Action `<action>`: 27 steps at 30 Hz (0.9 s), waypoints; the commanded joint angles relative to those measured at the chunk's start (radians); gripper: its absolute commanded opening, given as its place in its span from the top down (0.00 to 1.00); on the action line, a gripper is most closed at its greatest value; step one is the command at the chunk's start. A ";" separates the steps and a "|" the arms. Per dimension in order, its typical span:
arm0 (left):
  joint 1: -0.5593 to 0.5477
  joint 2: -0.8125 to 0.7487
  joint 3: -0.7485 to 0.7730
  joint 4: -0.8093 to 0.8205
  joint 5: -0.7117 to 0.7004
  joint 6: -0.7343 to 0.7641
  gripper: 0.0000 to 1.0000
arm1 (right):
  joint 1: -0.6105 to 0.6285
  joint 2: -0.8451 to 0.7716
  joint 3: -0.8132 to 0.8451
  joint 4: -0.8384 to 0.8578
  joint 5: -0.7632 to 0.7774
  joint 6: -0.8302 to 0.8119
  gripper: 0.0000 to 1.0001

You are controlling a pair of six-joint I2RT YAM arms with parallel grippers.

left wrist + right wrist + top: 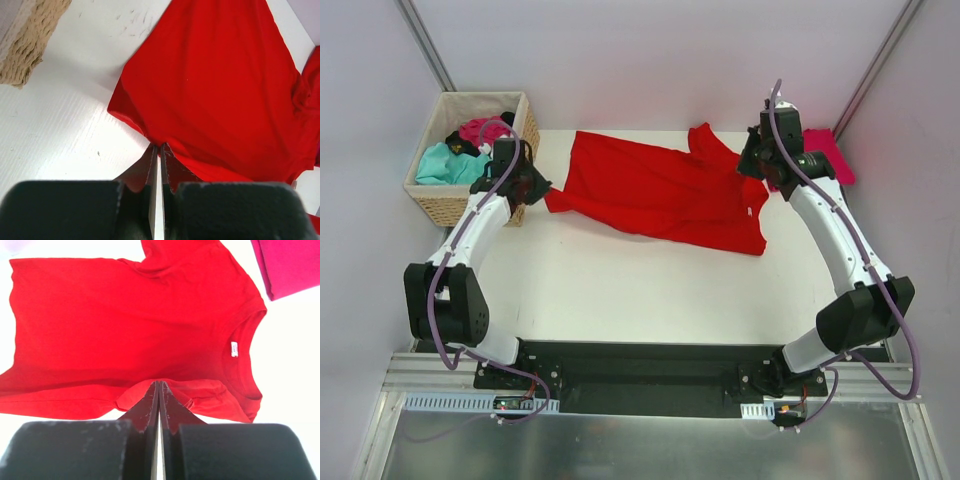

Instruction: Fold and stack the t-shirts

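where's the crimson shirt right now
In the top view the crimson shirt lies at the far right corner of the table, beside the right hand and right of the red shirt.

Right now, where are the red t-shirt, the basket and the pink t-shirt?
red t-shirt (660, 190), top view, middle of its body.
basket (450, 207), top view, its near woven wall.
pink t-shirt (295, 265), right wrist view, its flat cloth.

Both arms stretched forward, left gripper (536, 186) and right gripper (752, 166) closed
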 commanded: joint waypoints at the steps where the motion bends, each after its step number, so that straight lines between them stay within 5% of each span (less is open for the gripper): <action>1: 0.005 -0.024 0.044 -0.024 -0.018 0.031 1.00 | -0.014 -0.030 -0.005 0.007 0.014 -0.016 1.00; 17: -0.050 -0.228 -0.155 -0.033 0.014 -0.005 1.00 | 0.035 -0.283 -0.178 -0.040 0.009 -0.008 1.00; 27: -0.119 -0.625 -0.404 -0.101 -0.008 -0.015 1.00 | 0.100 -0.694 -0.401 -0.185 0.080 -0.013 1.00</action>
